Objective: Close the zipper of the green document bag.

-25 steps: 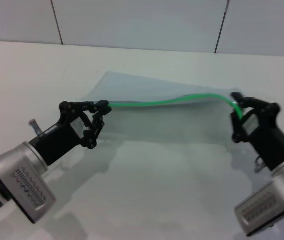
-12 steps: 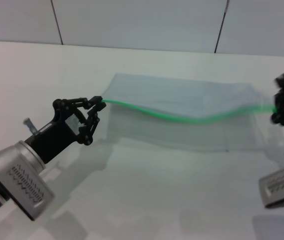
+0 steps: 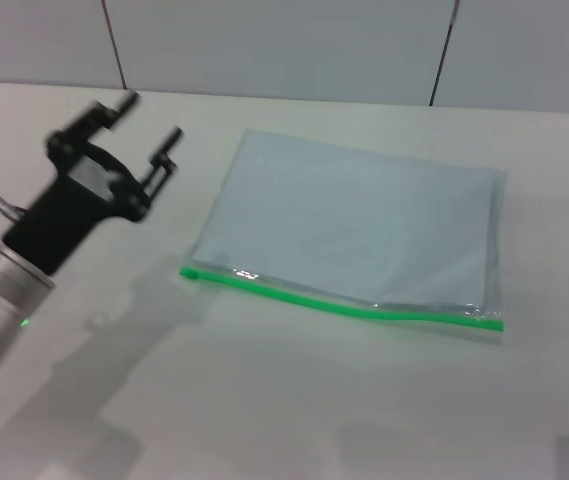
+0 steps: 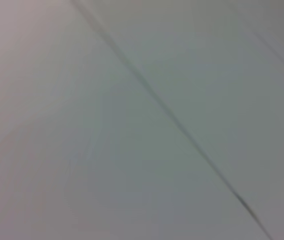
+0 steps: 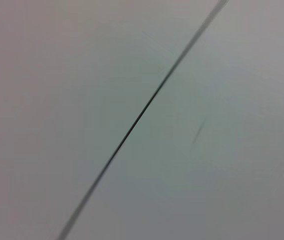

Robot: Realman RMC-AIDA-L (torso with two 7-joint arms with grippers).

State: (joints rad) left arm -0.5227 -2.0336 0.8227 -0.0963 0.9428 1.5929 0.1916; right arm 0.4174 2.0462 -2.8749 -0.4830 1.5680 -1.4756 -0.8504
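The green document bag (image 3: 354,230) lies flat on the white table, a translucent pale blue-grey pouch. Its zipper (image 3: 339,303) runs as a bright green strip along the bag's near long edge. I cannot make out the slider tab. My left gripper (image 3: 149,120) is raised at the left, well clear of the bag, open with nothing between its fingers. The right gripper is out of the head view. Both wrist views show only blurred pale surface with a dark seam line.
The white table (image 3: 294,400) spreads in front of and around the bag. A pale panelled wall (image 3: 284,45) with dark seams stands behind the table's far edge.
Both grippers let go of the bag's ends and it dropped flat on the table. The left gripper opened and lifted away to the left; the right arm withdrew out of view.
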